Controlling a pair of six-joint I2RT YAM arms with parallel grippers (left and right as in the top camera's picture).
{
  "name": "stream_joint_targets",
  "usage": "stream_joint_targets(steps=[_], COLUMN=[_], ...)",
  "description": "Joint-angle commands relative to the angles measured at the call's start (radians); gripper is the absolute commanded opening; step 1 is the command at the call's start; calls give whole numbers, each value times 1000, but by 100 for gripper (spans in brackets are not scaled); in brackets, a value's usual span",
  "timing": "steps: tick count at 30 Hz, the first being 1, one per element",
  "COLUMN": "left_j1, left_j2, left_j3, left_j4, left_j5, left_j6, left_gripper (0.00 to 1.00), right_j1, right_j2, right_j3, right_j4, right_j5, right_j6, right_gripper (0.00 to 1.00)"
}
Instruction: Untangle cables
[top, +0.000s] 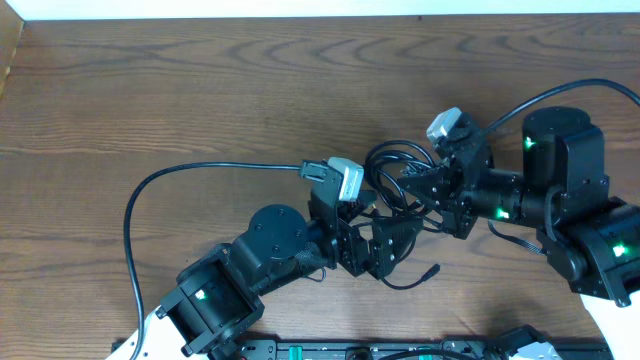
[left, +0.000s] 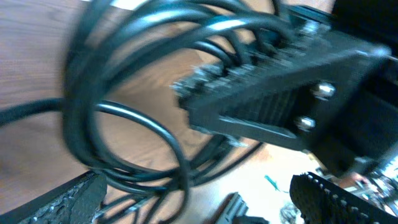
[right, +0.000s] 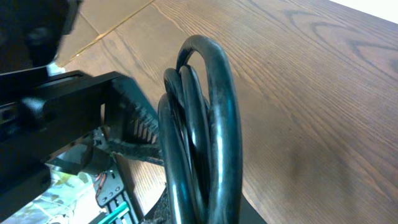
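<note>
– Jaws on the right?
– Pressed together on the cables (top: 392, 158), a coil bunched at mid-bench (top: 200, 80).
– Left jaws?
– Spread wide, just beside that coil.
– Arms?
– Right arm (top: 560, 170) reaches in from the right, left arm (top: 270, 245) slants up from the front edge.

So we've got the cables (top: 392, 158) bunched inside our right gripper (top: 410, 188), loops sticking out ahead of it, and our left gripper (top: 392, 240) sits right beside those loops.
</note>
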Motion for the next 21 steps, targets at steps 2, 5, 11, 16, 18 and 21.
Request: stream_joint_targets(steps=[2,5,11,16,18,21], left_j1=[-3,-3,-3,-3,-3,-2], left_j2=[-8,-8,7,16,16,16], left_j3=[6,6,6,6,6,6], left_j4=[3,10,154,114,86,82], left_j5=[-83,-113,-49,-67,-89,-92], left_j6=[21,21,17,19,20,39], left_gripper=[98,98,98,98,98,95], right_j1=[-3,-3,-3,-3,-3,-3], right_j2=[-50,-69,-78,-79,-86,-92], right_j3=[13,13,13,13,13,13], right_j4=[8,6,8,8,9,10], right_j5=[-51,-52,-107,-108,-106,-95], right_j6=[12,12,12,11,11,11], right_gripper=[1,1,1,1,1,1])
